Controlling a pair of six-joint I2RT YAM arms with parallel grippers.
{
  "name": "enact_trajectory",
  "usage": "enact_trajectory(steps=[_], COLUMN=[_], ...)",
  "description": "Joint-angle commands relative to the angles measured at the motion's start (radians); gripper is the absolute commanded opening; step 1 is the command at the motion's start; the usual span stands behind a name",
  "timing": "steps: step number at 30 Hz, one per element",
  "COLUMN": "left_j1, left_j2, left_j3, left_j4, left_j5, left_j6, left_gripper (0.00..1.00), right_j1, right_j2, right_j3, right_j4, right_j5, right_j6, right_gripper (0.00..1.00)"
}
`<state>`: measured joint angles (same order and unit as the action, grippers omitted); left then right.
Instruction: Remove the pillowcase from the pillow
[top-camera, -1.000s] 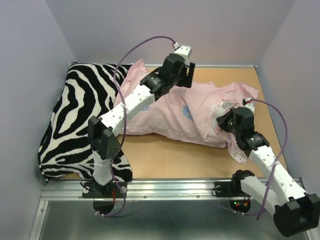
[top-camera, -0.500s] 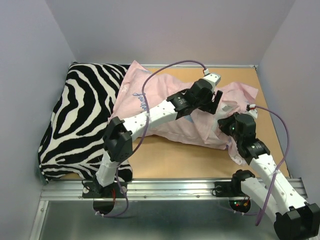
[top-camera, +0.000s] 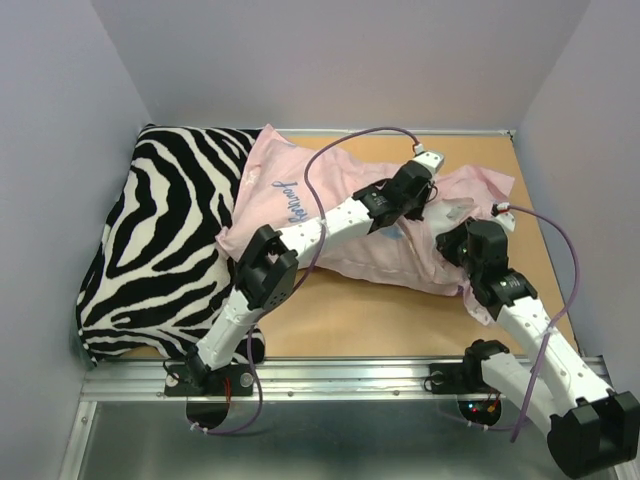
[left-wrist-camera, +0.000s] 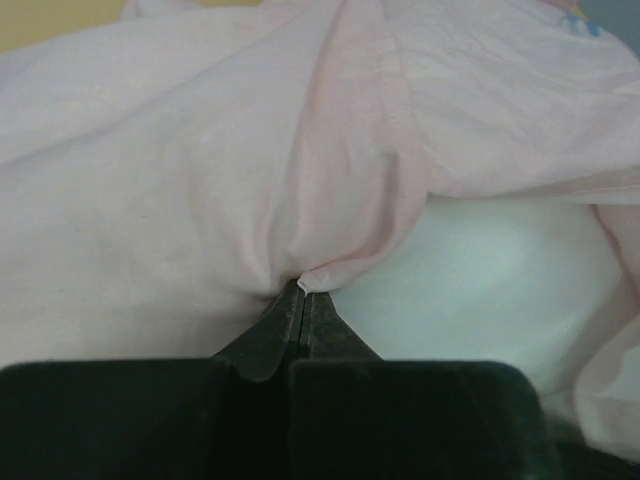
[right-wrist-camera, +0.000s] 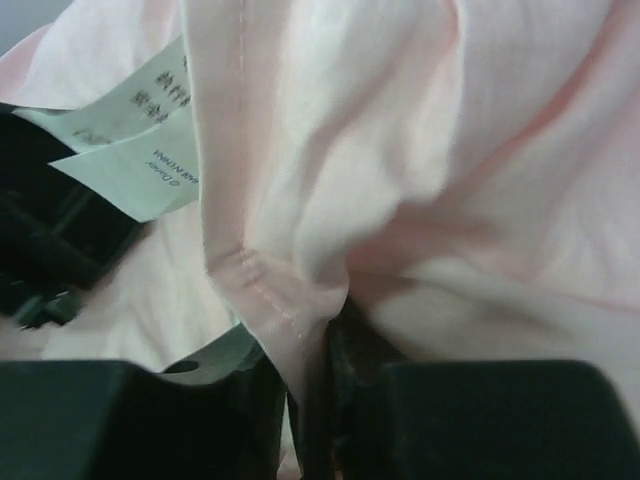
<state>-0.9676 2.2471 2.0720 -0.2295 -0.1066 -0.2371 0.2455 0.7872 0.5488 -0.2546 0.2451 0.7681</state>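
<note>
The pink pillowcase (top-camera: 330, 200) lies crumpled across the table with its paler inside showing. At its right end, my left gripper (top-camera: 426, 208) is shut on a fold of it (left-wrist-camera: 303, 292). The white pillow (left-wrist-camera: 500, 280) bulges out of the case just to the right of that pinch. My right gripper (top-camera: 448, 234) sits close by at the case's right end. Its jaws stand slightly apart, with the stitched hem (right-wrist-camera: 250, 280) of the pillowcase (right-wrist-camera: 400, 120) hanging between the fingers (right-wrist-camera: 310, 340).
A zebra-striped cushion (top-camera: 160, 230) fills the left side, and the case's left end rests on it. Pale green care labels (right-wrist-camera: 130, 130) hang by the hem. Purple walls enclose the table on three sides. Bare wood (top-camera: 350, 310) shows in front of the pillow.
My left arm swung from the back left across the case to its right end and shut on a fold. My right gripper's jaws loosened on the hem.
</note>
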Motion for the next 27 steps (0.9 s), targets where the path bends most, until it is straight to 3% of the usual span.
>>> enact_trajectory(steps=[1, 5, 9, 13, 16, 22, 24, 27], left_j1=[0.081, 0.186, 0.262, 0.29, 0.29, 0.313, 0.314, 0.31], left_j2=[0.069, -0.048, -0.145, -0.237, -0.274, -0.337, -0.343, -0.357], left_j3=[-0.016, -0.212, -0.312, -0.42, -0.463, -0.556, -0.56, -0.558], left_j4=[-0.084, 0.02, 0.048, 0.097, 0.099, 0.148, 0.151, 0.151], left_j5=[-0.087, -0.116, -0.148, -0.14, -0.133, -0.107, -0.093, -0.042], left_j6=[-0.042, -0.099, -0.131, -0.148, -0.146, -0.169, -0.162, -0.139], left_gripper=[0.0, 0.0, 0.0, 0.0, 0.0, 0.0, 0.0, 0.0], right_j1=[0.0, -0.002, -0.005, -0.047, -0.127, -0.241, -0.287, -0.382], right_j2=[0.093, 0.17, 0.181, 0.202, 0.248, 0.36, 0.388, 0.455], right_j3=[0.109, 0.175, 0.211, 0.223, 0.221, 0.185, 0.163, 0.106], right_j4=[-0.046, -0.048, -0.061, -0.081, -0.081, -0.061, -0.037, 0.046], right_j5=[0.06, 0.092, 0.146, 0.206, 0.198, 0.143, 0.117, -0.053], right_j6=[-0.05, -0.084, -0.115, -0.141, -0.147, -0.127, -0.121, -0.11], right_gripper=[0.34, 0.36, 0.35, 0.34, 0.28, 0.08, 0.08, 0.18])
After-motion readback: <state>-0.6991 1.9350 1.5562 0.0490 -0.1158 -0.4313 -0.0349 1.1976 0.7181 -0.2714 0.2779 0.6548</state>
